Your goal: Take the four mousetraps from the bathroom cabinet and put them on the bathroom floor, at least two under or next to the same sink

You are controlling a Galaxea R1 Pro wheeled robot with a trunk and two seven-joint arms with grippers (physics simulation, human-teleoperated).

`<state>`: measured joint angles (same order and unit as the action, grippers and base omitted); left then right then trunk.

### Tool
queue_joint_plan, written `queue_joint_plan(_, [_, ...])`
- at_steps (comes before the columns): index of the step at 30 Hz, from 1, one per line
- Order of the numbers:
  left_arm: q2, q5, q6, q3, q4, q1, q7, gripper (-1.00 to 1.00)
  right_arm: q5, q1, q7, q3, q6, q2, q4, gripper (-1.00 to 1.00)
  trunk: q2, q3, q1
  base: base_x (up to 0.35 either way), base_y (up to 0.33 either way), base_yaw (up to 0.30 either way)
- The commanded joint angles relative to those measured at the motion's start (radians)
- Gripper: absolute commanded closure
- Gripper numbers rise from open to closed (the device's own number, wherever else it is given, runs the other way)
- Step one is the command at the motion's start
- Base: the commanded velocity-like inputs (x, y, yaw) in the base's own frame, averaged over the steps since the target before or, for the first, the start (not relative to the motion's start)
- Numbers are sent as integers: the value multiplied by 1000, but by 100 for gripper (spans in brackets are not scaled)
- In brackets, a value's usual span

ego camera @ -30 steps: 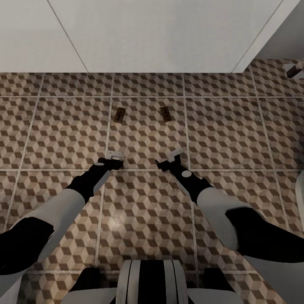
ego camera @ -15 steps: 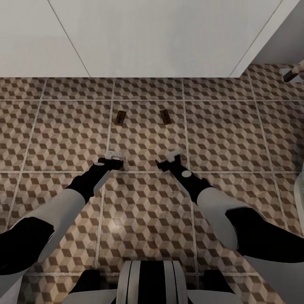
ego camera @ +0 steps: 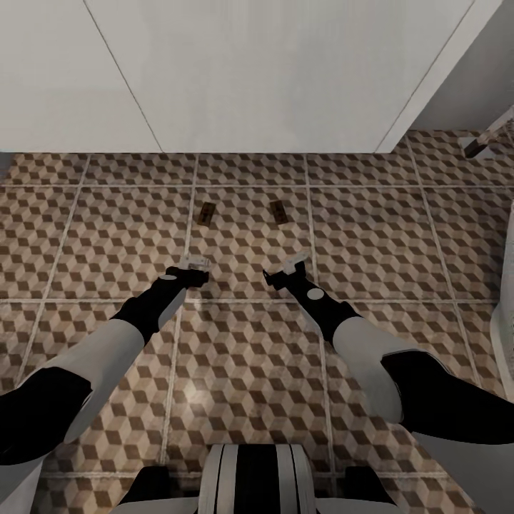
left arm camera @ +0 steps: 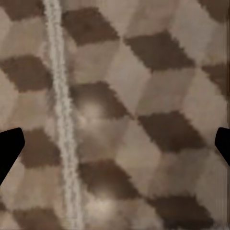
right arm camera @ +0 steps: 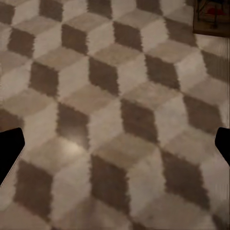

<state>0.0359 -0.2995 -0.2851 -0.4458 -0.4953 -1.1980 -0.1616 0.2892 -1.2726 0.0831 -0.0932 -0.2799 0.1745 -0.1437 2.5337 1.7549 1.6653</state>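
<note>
Two mousetraps lie flat on the cube-patterned bathroom floor (ego camera: 371, 235) in the head view, one (ego camera: 207, 213) on the left and one (ego camera: 278, 210) on the right, just in front of the white two-door vanity (ego camera: 257, 71). My left gripper (ego camera: 194, 265) hangs open above the tiles, a short way nearer me than the left trap, and holds nothing. My right gripper (ego camera: 287, 266) is open too, short of the right trap. A corner of a mousetrap (right arm camera: 212, 17) shows in the right wrist view. The cabinet is out of view.
The vanity's white front spans the far side of the floor. A grey wall (ego camera: 478, 86) stands at the far right, with a pale slanted object (ego camera: 489, 135) near its foot. A white curved edge (ego camera: 508, 285) is at the right border. Open tiles surround both arms.
The whole picture has shifted: vanity and traps sit lower in the frame. Both grippers stay open above the floor.
</note>
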Motion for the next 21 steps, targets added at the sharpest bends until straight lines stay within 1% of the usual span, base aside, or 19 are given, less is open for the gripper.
queue_joint_plan(1, [1, -11, -5, -8, -2, 0, -9, -100, -2, -1, 0, -5, -2, 0, 1, -100, 0, -3, 0, 0, 0, 0])
queue_joint_plan(8, [0, -11, -5, -8, 5, 0, -7, -100, -2, 0, 0, -5, -2, 0, 1, -100, -2, -31, -4, 0, 0, 0])
queue_joint_plan(21, [-13, -12, -1, -8, 28, 7, -5, -100, -2, 4, 0, -5, -2, 0, 2, -100, -5, -81, -9, 0, 0, 0])
